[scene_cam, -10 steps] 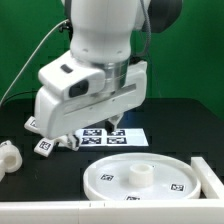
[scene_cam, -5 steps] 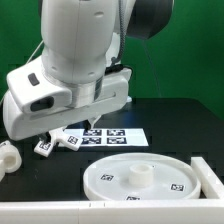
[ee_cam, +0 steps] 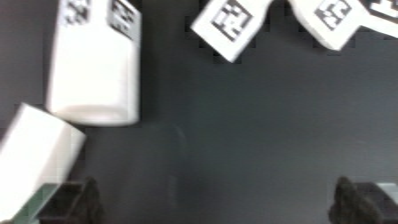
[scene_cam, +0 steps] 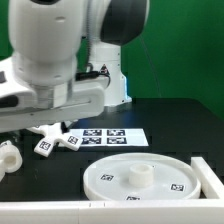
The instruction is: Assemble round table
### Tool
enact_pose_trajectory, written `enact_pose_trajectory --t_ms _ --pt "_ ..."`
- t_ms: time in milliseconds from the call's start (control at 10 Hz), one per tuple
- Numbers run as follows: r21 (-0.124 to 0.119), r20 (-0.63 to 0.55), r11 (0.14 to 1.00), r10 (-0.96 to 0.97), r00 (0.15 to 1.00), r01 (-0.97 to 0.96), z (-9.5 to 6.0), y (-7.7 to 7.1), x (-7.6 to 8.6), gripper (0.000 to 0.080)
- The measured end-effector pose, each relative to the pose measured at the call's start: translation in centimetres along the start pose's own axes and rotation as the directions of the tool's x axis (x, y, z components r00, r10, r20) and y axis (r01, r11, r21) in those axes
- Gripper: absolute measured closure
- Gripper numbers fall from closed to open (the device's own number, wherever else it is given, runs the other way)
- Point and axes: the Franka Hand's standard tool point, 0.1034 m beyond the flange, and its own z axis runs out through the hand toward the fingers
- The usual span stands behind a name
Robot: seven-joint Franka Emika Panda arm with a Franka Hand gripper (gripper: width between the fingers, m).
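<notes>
Near the front of the exterior view we count 1 round disc. 1 leg lies at that view's left border, and 1 cross base sits just left of the marker board. Our gripper hangs wide open above bare table.

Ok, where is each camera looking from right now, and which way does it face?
Exterior view: off the arm, a little above the table, looking across the disc toward the arm, whose bulk fills the exterior view's left; one fingertip shows.
Wrist view: on the wrist, looking down at a slant at the table; both end effector fingertips show, wide apart, nothing between them.
Shared: the dark table, one fingertip and, apparently, the tagged white base, seen close up by the wrist camera.
</notes>
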Motion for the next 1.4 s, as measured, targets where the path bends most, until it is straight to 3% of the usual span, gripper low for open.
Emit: enact_pose_trajectory --t_ms 500,700,800,900,1200,1400 --pt "0.0 0.008 1.0 -0.02 1.0 0.02 0.4 -0.1 0.1 0.015" --pt "-0.008 0.042 1.0 0.018 0.999 -0.018 2.0 2.8 -0.9 0.015" --pt "-0.016 0.033 0.999 0.032 0.999 -0.031 1.6 3.9 -0.9 0.015" --pt "0.018 0.023 1.0 0.0 1.0 -0.001 2.5 5.1 -1.0 0.015" --pt "0.016 0.026 1.0 0.004 1.0 -0.005 2.6 5.0 -0.8 0.015" --pt "0.027 0.074 0.997 0.071 0.995 -0.073 3.7 4.8 -0.8 0.015"
